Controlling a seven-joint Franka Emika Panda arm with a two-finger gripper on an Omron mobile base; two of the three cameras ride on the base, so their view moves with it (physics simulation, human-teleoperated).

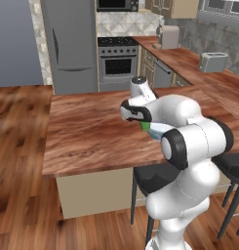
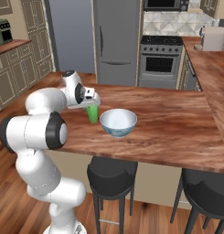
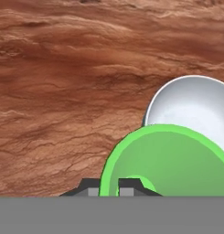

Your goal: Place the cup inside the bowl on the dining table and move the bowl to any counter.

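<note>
The small green cup (image 2: 92, 114) stands upright by the left side of the white and blue bowl (image 2: 118, 122) on the dining table (image 2: 173, 123), a narrow gap between them. My gripper (image 2: 91, 104) comes down from above and is shut on the cup's rim. In the hand view the fingertips (image 3: 127, 187) pinch the rim of the cup (image 3: 173, 160), with the bowl (image 3: 195, 105) just beyond it. I cannot tell whether the cup rests on the table or hangs just above it. From the left base view, a green sliver of cup (image 1: 147, 127) peeks out behind my arm.
Dark stools (image 2: 111, 176) stand at the table's near edge. A wood-top counter (image 2: 214, 64) runs along the right with a toaster (image 1: 212, 62) on it. The stove (image 1: 117, 58) and grey fridge (image 1: 69, 44) stand at the back.
</note>
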